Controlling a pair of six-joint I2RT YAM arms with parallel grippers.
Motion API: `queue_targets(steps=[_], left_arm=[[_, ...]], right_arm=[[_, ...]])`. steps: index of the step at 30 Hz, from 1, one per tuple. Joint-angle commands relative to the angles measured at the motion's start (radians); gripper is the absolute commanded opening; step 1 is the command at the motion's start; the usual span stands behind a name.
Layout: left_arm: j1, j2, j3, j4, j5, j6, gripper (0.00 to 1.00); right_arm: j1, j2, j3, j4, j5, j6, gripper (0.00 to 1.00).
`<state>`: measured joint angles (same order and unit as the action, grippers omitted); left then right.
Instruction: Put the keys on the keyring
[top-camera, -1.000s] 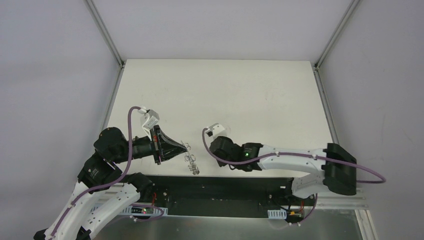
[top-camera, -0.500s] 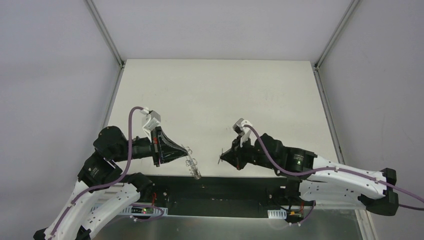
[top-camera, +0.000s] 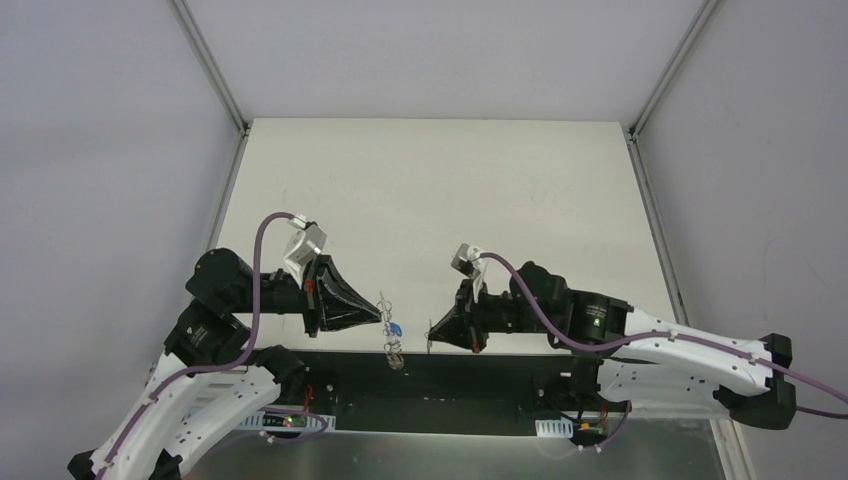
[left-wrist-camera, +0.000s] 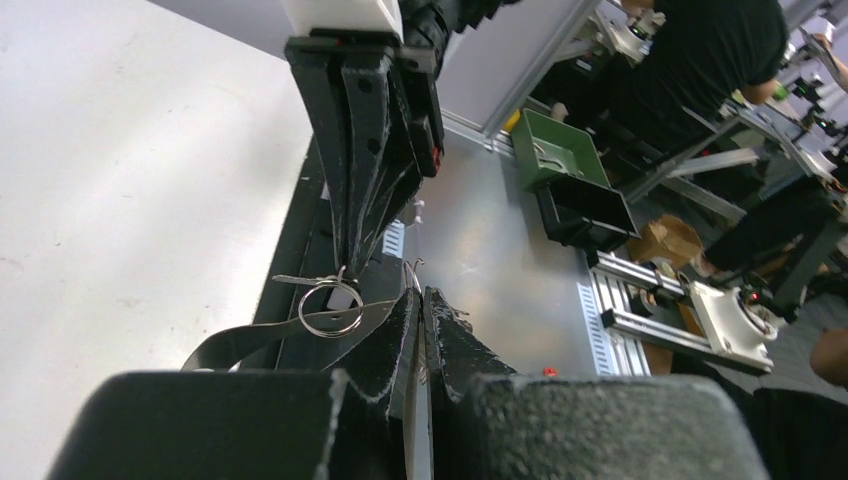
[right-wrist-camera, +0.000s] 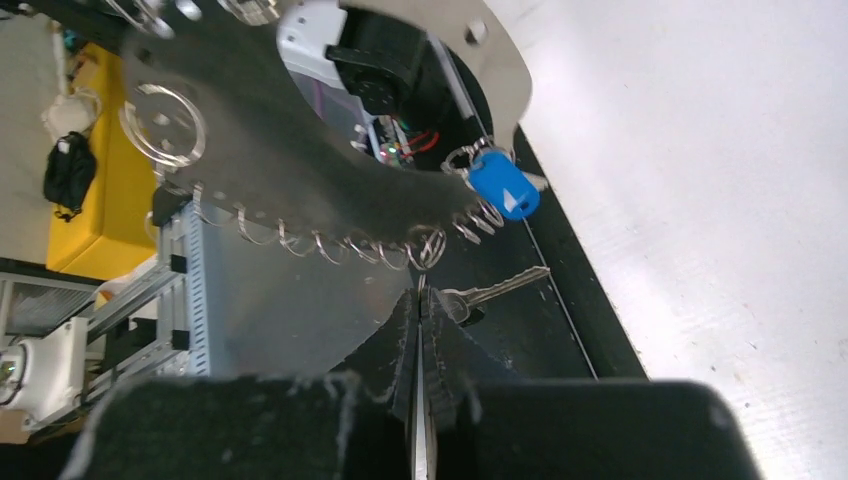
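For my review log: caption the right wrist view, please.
Right gripper holds a silver key near the keyring and a blue key.

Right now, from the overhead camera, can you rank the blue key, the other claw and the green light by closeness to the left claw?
From the left gripper:
1. Blue-headed key, hanging just beside its tip.
2. Right gripper, facing it from the right.
3. Green light, farthest off, below and to the left.

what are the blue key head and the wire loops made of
Blue key head: likely plastic, a smooth opaque cover with a soft sheen. Wire loops: metal, thin and silvery with bright glints. Bare key below them: metal too, dull grey.
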<state>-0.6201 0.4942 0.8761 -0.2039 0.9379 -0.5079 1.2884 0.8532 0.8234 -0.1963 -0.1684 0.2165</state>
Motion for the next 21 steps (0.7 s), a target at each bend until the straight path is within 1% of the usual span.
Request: queue_targets(steps=[1, 5, 11, 17, 21], left_arm=[[0.006, 0.002, -0.012, 0.163, 0.123, -0.033, 0.0], [0.006, 0.014, -0.013, 0.178, 0.144, -0.034, 0.0], [0.006, 0.018, -0.025, 0.199, 0.155, -0.039, 0.0], [0.006, 0.01, -0.039, 0.199, 0.117, -0.023, 0.0], [0.006, 0.009, -0.04, 0.199, 0.1, -0.02, 0.0]], right_arm=[[0.006, 0.005, 0.119, 0.056, -0.079, 0.017, 0.0], [0.006, 0.018, 0.167, 0.094, -0.091, 0.033, 0.0], [0.006, 0.085, 0.264, 0.1, -0.136, 0.033, 0.0], [0.006, 0.137, 0.317, 0.127, -0.196, 0.05, 0.0], [0.006, 0.148, 0.332, 0.136, -0.194, 0.052, 0.0]])
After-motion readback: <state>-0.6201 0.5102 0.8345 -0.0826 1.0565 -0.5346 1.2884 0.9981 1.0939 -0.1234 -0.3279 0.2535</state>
